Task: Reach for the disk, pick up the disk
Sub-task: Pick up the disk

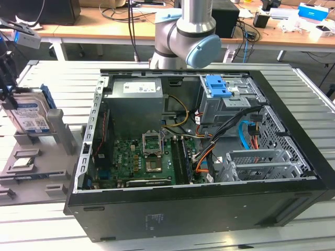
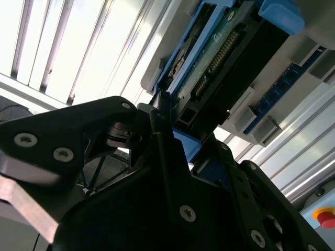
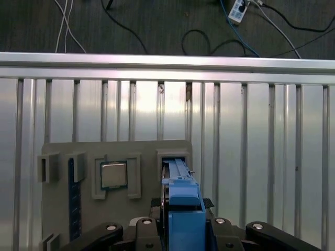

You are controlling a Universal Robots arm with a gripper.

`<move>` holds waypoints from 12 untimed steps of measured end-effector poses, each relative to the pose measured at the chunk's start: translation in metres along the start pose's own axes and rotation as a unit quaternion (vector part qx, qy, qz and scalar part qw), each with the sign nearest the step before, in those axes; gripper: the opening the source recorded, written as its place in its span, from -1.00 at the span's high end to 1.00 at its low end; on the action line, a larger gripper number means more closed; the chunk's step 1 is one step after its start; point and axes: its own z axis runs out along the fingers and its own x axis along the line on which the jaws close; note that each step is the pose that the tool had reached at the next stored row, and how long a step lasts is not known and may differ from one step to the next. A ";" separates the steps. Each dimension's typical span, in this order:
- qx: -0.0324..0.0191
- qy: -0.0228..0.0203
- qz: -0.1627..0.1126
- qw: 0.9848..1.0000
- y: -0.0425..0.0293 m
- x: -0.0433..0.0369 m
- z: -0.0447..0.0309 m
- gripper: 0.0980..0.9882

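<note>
The disk stands on edge in a slot of the grey holder at the exterior view's left, its white-and-blue label facing out and a blue rail along its side. My gripper comes down on its upper left edge. In the first wrist view the disk's blue rail runs between the black fingers, which sit tight against both sides. The second wrist view shows the disk's underside with its circuit board and a black finger pressed against its edge. The gripper looks shut on the disk.
An open computer case takes up the middle of the slatted metal table, with a blue latch on its drive cage. The holder also carries a square silver chip and a blue memory stick. Cables lie on the floor beyond the table edge.
</note>
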 end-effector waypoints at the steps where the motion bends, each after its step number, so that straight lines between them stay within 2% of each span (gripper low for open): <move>1: 0.000 0.000 0.000 1.000 0.0000 0.0000 -0.0014 0.39; 12: 0.000 0.000 0.000 1.000 -0.0001 -0.0001 -0.0152 0.39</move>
